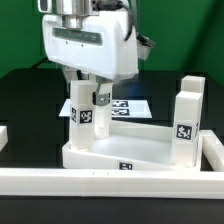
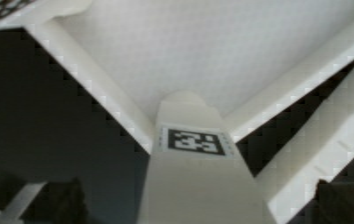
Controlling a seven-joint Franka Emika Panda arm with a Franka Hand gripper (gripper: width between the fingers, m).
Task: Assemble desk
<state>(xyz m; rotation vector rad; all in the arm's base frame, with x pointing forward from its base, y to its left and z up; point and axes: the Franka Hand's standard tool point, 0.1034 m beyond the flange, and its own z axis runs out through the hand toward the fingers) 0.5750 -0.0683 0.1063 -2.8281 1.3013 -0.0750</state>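
Desk top (image 1: 125, 150) carries an upright leg block (image 1: 85, 108) at its 8 o'clock corner, between the spread, empty claw (image 1: 88, 97) fingers.

I can't read any words, brand names or numbers from here. The only signs I see are black-and-white square tags. One sits on the near rim of the desk top (image 1: 125, 166). One is on the leg block (image 1: 187, 122) standing at the exterior view's right, and another on the leg block (image 1: 83, 112) under the arm at the exterior view's left. More show on the marker board (image 1: 128, 105) lying flat at the far side. In the wrist view I see one tag on a leg block's (image 2: 197, 141) end.
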